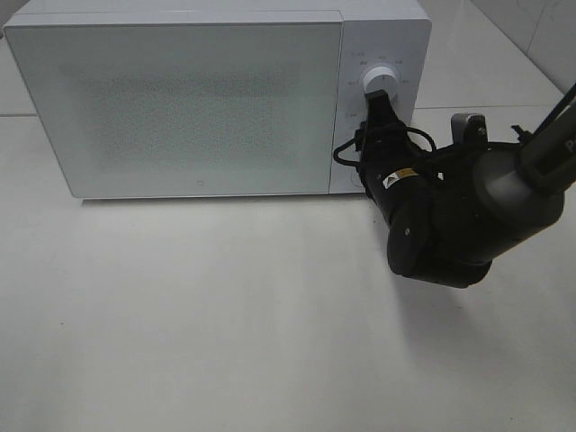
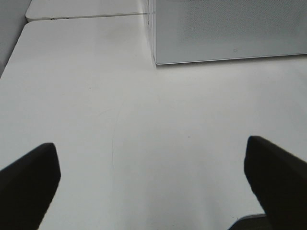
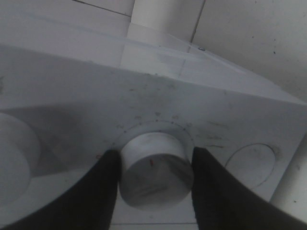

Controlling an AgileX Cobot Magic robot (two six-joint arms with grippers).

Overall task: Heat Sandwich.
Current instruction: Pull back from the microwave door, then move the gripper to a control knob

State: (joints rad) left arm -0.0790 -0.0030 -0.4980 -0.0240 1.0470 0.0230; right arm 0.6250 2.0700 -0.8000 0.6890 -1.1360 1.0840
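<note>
Pinching a knob (image 3: 154,168) on the microwave (image 1: 180,99) with the right gripper (image 1: 379,94).

From the right wrist: both dark fingers (image 3: 98,194) pressed against opposite sides of the round white knob, a small red mark on its face and tick marks ringed around it on the control panel. From high up: reaching in from the right over the white table (image 1: 225,315), wrist aimed at the panel on the microwave's right end, with the door (image 1: 189,63) closed and frosted, nothing readable through it. On the other side: left gripper (image 2: 153,187) spread wide, holding nothing, hovering above the table and facing the microwave's front left corner; out of frame in the high view. No telling where the sandwich is: not visible in any view.
</note>
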